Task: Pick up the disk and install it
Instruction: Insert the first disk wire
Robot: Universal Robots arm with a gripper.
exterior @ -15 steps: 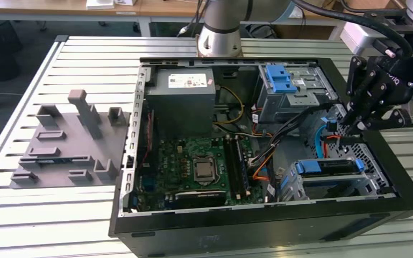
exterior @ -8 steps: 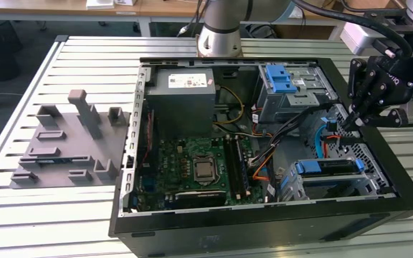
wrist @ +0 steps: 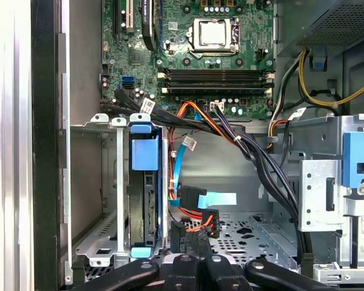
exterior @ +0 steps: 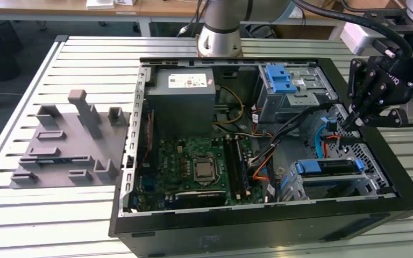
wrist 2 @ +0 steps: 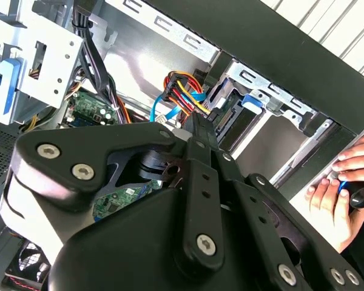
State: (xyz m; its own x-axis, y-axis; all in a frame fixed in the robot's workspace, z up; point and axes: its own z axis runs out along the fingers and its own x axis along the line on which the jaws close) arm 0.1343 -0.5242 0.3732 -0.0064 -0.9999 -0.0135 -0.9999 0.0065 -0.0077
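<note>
One disk (exterior: 326,166) stands on edge in the metal drive cage (exterior: 370,185) at the near corner of the PC case (exterior: 264,228), on the exterior view's right. It has a dark body w/ a blue plastic carrier round it and a blue tab at one end. The gripper (exterior: 348,122) hangs over the case's wall farther back, apart from the disk, its fingers drawn together w/ nothing between them. The case lies open on a slatted metal table (exterior: 70,215), w/ a grey PSU box (exterior: 185,86) at the far side and a green mobo (exterior: 192,166) nearer. A grey moulded fixture (exterior: 63,145) sits on the exterior view's left. The arm base (exterior: 225,32) stands behind the case, w/ desks and floor beyond.

Second wrist view: the gripper (wrist 2: 192,121) linkage converges to a narrow tip near coloured cables (wrist 2: 182,91). A person's hand (wrist 2: 343,182) is beside the case's black outer wall.

First wrist view: the disk (wrist: 147,200) shows edge-on inside the cage (wrist: 97,242), blue tab at one end, dark connector edge below it. The gripper (wrist: 198,264) is pinched narrow just beside the cage, close to loose black cable plugs (wrist: 191,197); contact can't be told.
</note>
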